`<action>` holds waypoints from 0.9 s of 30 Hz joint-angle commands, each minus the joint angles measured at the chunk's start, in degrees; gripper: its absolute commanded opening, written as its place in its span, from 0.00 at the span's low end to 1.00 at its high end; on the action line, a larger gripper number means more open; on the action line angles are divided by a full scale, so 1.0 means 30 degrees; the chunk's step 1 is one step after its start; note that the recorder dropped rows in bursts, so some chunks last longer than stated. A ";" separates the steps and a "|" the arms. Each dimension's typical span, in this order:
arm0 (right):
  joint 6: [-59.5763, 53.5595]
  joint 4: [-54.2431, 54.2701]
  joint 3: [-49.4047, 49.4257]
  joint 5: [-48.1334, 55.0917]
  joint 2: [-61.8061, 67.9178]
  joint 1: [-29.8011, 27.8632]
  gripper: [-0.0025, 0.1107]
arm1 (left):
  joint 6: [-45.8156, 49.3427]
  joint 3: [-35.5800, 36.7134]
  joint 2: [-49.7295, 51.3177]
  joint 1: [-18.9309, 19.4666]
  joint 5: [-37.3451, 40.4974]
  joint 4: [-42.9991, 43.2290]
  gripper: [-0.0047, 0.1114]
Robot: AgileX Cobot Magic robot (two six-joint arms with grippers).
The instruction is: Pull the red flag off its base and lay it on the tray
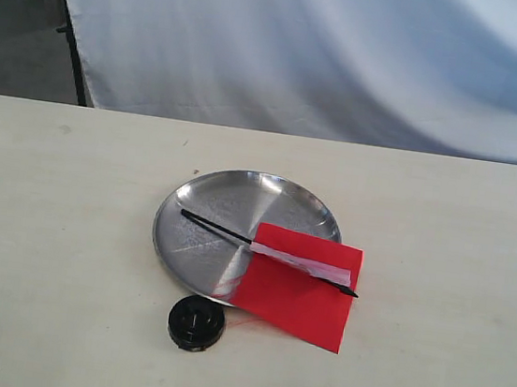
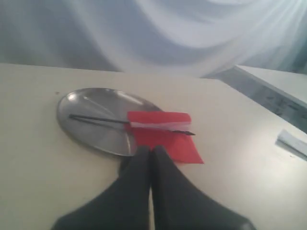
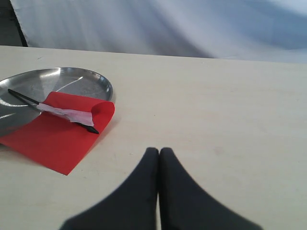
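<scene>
Jaws closed on left gripper (image 2: 151, 150), right gripper (image 3: 159, 151); red flag (image 1: 299, 288) across tray (image 1: 215, 198) (base (image 1: 195, 323) beside).

The tray (image 1: 215, 198) is shiny, polished metal. The flag (image 1: 298, 297) is matt red cloth, and the base (image 1: 195, 323) is glossy black plastic. The table (image 1: 63, 245) looks pale, smooth and matt.

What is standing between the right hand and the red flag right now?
Nothing visible: only bare table lies between the right hand and the red flag, which already rests across the tray with its cloth overhanging the rim.
</scene>
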 commanded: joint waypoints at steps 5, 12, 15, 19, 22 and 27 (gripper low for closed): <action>-0.0014 0.0019 0.0061 -0.0061 -0.0087 0.0040 0.02 | 0.0015 0.0069 -0.0074 0.4091 0.0724 -0.0784 0.04; -0.0014 0.0019 0.0061 -0.0061 -0.0087 0.0040 0.02 | 0.0214 0.0069 -0.0074 0.6327 0.1348 -0.0784 0.04; -0.0014 0.0019 0.0061 -0.0061 -0.0087 0.0040 0.02 | 0.0281 0.0069 -0.0074 0.6378 0.1348 -0.0784 0.04; -0.0014 0.0019 0.0061 -0.0061 -0.0087 0.0040 0.02 | 0.0324 0.0069 -0.0074 0.6378 0.1712 -0.0750 0.04; -0.0014 0.0019 0.0061 -0.0047 -0.0087 0.0040 0.02 | 0.0360 0.0069 -0.0074 0.6378 0.2467 -0.0750 0.04; -0.0014 0.0019 0.0061 -0.0047 -0.0087 0.0040 0.02 | 0.0270 0.0069 -0.0074 0.6378 0.2371 -0.1386 0.04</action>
